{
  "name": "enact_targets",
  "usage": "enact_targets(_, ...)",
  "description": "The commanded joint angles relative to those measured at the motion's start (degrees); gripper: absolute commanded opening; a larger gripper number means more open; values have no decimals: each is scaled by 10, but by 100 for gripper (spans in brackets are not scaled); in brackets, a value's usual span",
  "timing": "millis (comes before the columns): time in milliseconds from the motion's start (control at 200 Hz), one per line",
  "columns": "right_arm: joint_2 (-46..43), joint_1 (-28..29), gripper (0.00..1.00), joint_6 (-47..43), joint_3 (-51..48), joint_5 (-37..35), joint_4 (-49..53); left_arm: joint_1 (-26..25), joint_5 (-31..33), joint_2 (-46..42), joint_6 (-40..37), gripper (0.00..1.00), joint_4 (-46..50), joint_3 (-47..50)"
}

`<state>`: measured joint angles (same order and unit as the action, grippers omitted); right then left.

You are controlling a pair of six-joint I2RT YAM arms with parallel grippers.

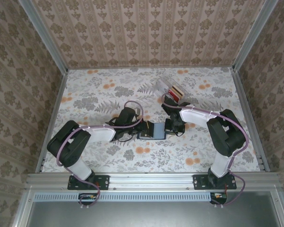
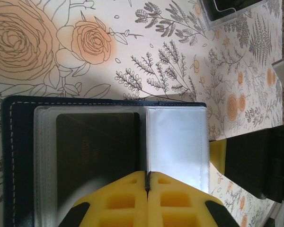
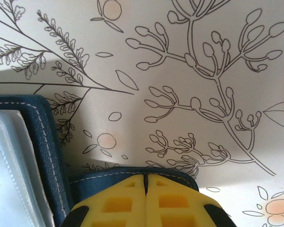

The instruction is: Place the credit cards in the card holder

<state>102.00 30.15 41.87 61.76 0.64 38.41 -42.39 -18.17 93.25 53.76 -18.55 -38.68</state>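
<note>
Card holder (image 1: 151,130) open flat at table (image 1: 99,94) centre, dark grey card (image 2: 94,151) inside a clear sleeve (image 2: 177,142). Left hand (image 2: 146,182) over sleeves, pads pressed together. Right hand (image 3: 145,182) likewise closed tight, at navy tab (image 3: 132,177). Other credit cards (image 1: 176,90) upright in clear box (image 1: 166,85), far side, a little right of centre.

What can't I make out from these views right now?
- Top external: credit cards in the clear box too small to count.
- Left wrist: left gripper hides the card holder's near sleeve edge; dark card's print blurred.
- Right wrist: right gripper covers the holder's flap; contact unclear.
</note>
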Motion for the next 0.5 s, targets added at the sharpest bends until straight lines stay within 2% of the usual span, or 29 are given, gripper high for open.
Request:
enact_targets(0,17,-4,2,-9,-18,1,-14,-7,-12,17,6,0,-36,12)
enact_targets(495,10,-6,4,-7,-11,-2,-7,-17,-23,38,23,0,-56,13)
